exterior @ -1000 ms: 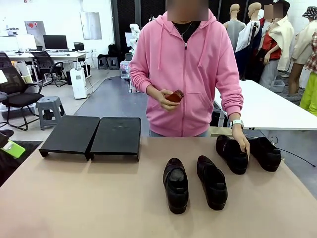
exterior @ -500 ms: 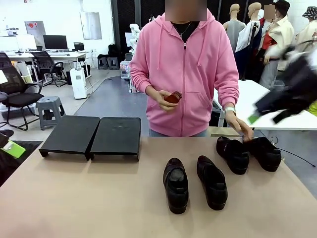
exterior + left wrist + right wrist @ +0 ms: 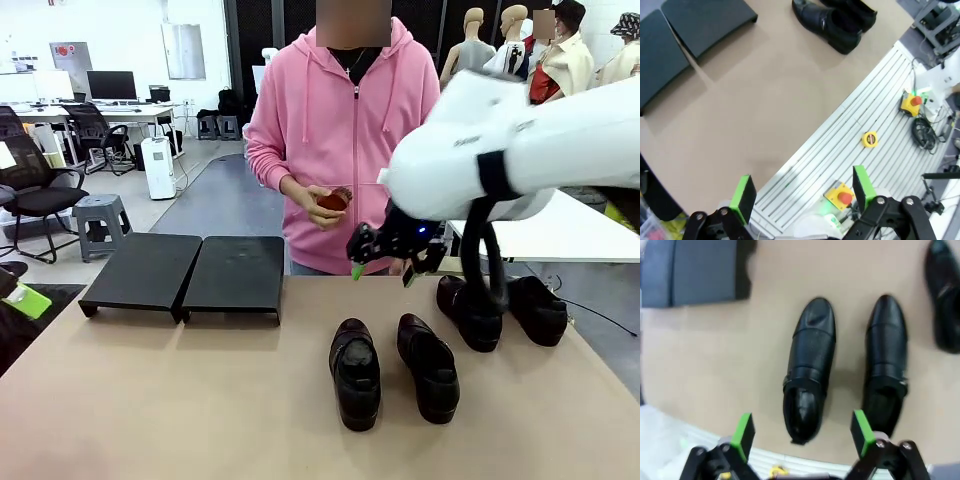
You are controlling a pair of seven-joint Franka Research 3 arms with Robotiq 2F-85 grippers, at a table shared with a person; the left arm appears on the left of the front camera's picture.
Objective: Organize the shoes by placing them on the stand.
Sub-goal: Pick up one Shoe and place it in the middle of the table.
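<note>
From the front, the right arm (image 3: 520, 130) reaches across the middle, and the right claw (image 3: 382, 275) hangs in the air, seen against the person's pink hoodie (image 3: 330, 110). Its green-tipped fingers are spread apart with nothing between them. On the desk (image 3: 180, 400), right of centre, the left shoe (image 3: 355, 372) and the second shoe (image 3: 428, 365) lie side by side nearer the robot. The third shoe (image 3: 460, 315) and the fourth shoe (image 3: 537, 308) lie farther back, the third partly behind a black cable (image 3: 492, 270) hanging from the arm. The stand (image 3: 185, 272), two black panels edge to edge, sits at the far left of the desk, well apart from every shoe. The person's hand (image 3: 308, 192) holds a small reddish-brown object (image 3: 335, 198) at chest height.

The right wrist view shows where that claw (image 3: 801, 432) really is: above the near pair. The left shoe (image 3: 809, 365) and second shoe (image 3: 885, 362) lie parallel below it, toes toward the top of the picture. The third shoe (image 3: 942, 300) is cut by the right edge and the stand (image 3: 695, 272) is blurred at upper left.

In the left wrist view, the left claw (image 3: 804, 192) is wide apart and empty, above a slotted metal base (image 3: 890, 130) beside the desk (image 3: 755, 115). The base carries yellow boxes with red buttons (image 3: 841, 196) and a yellow tape measure (image 3: 870, 139). The stand (image 3: 695, 30) and two of the shoes (image 3: 832, 25) lie at the top.
</note>
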